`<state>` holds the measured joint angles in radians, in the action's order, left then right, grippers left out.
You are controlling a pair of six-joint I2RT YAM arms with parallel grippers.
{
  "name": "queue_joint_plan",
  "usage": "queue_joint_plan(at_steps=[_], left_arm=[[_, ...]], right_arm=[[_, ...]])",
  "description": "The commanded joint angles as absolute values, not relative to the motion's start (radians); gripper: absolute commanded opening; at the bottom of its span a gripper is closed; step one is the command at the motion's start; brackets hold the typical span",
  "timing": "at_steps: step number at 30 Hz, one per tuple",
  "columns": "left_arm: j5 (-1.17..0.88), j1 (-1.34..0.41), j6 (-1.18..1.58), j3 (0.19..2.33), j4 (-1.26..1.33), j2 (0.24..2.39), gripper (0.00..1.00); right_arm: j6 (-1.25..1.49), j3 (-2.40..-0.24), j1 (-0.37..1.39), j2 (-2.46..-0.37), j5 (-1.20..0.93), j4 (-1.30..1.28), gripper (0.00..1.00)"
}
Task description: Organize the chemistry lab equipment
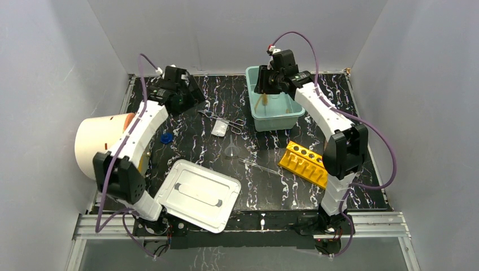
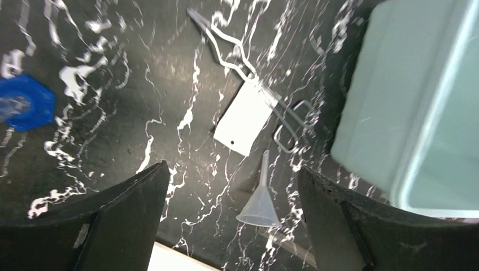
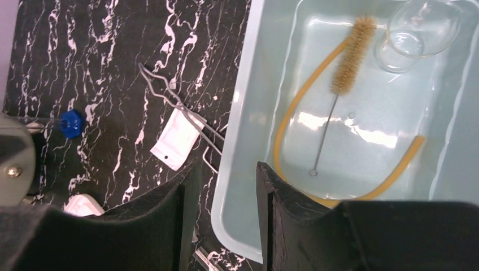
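Observation:
A teal bin (image 1: 294,110) at the back holds the tan rubber tube (image 3: 294,118), the cork-brown brush stick (image 3: 351,56) and the clear beaker (image 3: 415,34). My right gripper (image 1: 265,82) hangs over the bin's left rim (image 3: 237,130), open and empty (image 3: 227,166). The metal crucible tongs, small white bag (image 1: 220,128), blue-based measuring cylinder, clear funnel (image 1: 230,151), thin glass rod (image 1: 260,166) and yellow rack (image 1: 305,164) lie on the dark mat. My left gripper (image 1: 189,95) is open and empty (image 2: 233,169) above the mat; the funnel (image 2: 261,203) shows between its fingers.
A white bin lid (image 1: 197,195) lies at the front left. The big white drum (image 1: 99,144) lies on its side at the left edge. White walls enclose the table on three sides.

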<state>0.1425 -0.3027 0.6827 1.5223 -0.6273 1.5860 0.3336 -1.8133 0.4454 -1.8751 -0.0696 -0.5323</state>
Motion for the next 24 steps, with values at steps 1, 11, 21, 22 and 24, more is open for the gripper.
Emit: queue_joint_plan(at_steps=[1,11,21,22,24], left_arm=[[-0.014,-0.299,0.703,1.513,-0.652,1.684,0.79],[-0.193,-0.299,0.671,1.560,-0.571,1.971,0.62],[-0.175,-0.298,0.507,1.632,-0.624,2.084,0.61],[-0.155,-0.295,0.524,1.628,-0.642,2.084,0.61],[-0.116,-0.295,0.568,1.615,-0.674,2.077,0.62]], right_arm=[[0.324,-1.760,0.444,-1.802,-0.147,-0.483,0.49],[0.321,-1.609,0.446,-1.680,-0.252,-0.373,0.50],[0.262,-1.644,0.457,-1.694,-0.259,-0.423,0.51],[0.254,-1.650,0.458,-1.697,-0.256,-0.428,0.50],[0.245,-1.661,0.462,-1.703,-0.252,-0.432,0.51]])
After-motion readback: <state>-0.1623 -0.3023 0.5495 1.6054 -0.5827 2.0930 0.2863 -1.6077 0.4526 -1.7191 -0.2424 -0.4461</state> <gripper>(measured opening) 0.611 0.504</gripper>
